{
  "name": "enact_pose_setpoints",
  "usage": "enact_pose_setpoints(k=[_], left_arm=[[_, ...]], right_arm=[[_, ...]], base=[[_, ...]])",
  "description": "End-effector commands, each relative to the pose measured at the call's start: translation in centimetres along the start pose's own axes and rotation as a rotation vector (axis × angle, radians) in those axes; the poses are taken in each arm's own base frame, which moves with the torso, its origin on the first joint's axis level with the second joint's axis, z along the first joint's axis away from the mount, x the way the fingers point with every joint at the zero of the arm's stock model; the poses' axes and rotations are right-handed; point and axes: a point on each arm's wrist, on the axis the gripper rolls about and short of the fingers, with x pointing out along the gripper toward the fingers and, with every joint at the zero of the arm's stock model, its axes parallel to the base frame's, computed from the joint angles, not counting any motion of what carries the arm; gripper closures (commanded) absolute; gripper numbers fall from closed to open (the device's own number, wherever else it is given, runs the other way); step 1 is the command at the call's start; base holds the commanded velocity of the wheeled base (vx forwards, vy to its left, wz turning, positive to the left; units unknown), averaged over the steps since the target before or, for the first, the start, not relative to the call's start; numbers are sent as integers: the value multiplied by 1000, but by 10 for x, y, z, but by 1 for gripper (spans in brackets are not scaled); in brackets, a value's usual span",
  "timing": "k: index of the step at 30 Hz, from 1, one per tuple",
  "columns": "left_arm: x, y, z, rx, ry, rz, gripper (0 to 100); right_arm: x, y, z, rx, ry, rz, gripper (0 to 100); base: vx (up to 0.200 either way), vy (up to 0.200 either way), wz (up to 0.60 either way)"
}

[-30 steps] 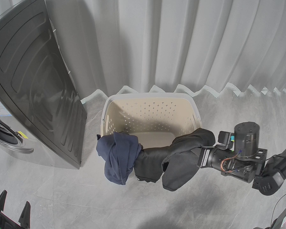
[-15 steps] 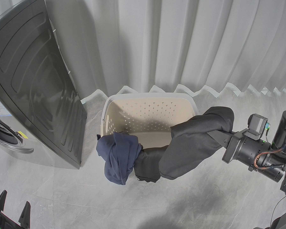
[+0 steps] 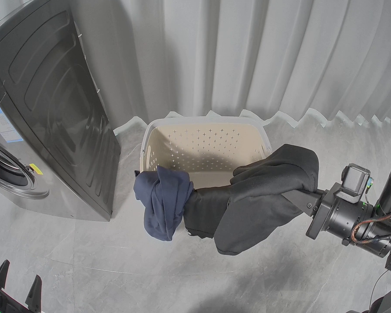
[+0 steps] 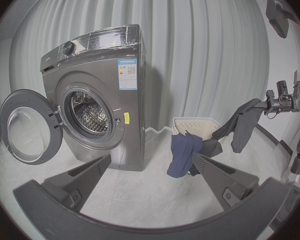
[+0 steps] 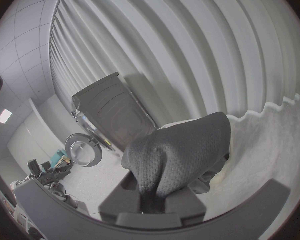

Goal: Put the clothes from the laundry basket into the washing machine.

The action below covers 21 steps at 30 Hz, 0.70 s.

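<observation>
Seemingly clamped, dark garment (image 3: pixel 265 183) drapes over right hand (image 5: pixel 152 200) beside basket (image 3: pixel 204 121).

Soft, bright light fills the room. The washing machine (image 3: pixel 52 109) throws a grey shadow on the curtain (image 3: pixel 247 44) behind it. Both wrist views bend round, with black corners.

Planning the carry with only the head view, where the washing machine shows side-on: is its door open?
Observer: Yes. From the left wrist view, the door is swung wide open on the washing machine.
Operator: And the grip? Cloth covers it here.
Observer: The right wrist view shows the right gripper shut on a fold of the grey garment.
</observation>
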Motion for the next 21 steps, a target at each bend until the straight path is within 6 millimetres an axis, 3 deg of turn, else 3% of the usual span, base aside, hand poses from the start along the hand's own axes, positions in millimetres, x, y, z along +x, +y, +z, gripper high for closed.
enact_pose_setpoints(k=[1,3,21], left_arm=[[0,0,-4,0,1,1,0],[0,0,-4,0,2,0,0],[0,0,-4,0,1,0,0]], right_arm=[[-2,0,-6,-1,25,9,100],[-2,1,-6,0,25,10,100],[3,3,-16,-4,44,27,100]], base=[[0,0,0],[0,0,0],[0,200,0]])
